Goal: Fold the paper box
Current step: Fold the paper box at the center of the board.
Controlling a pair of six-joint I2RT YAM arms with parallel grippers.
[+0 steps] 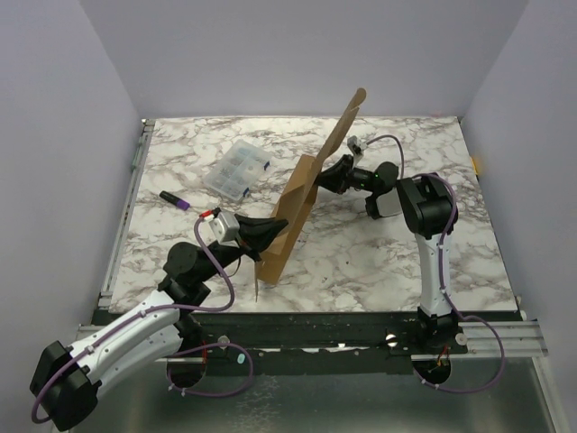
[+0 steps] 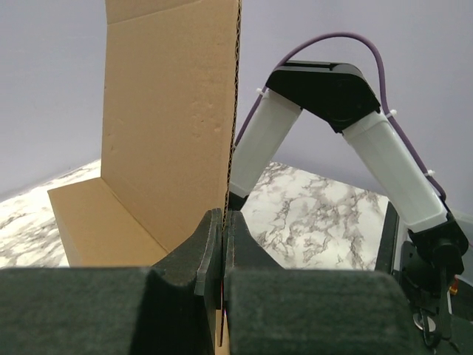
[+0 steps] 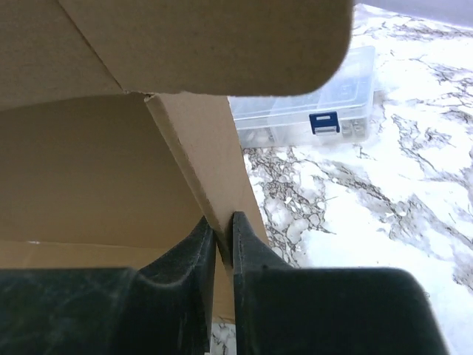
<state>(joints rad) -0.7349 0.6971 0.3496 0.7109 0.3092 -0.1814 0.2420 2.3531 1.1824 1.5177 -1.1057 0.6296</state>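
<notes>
On the paper box [image 1: 302,194] — left hand [image 2: 223,222] and right hand [image 3: 224,225] both clamped tight.

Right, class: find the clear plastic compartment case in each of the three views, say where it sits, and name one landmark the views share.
Top external: the clear plastic case lies left of centre on the marble table, left of the upright paper box.
Left wrist: not in it.
Right wrist: the case is at upper centre-right, behind the cardboard edge.
Shared landmark: the paper box, seen in all three views.
</notes>
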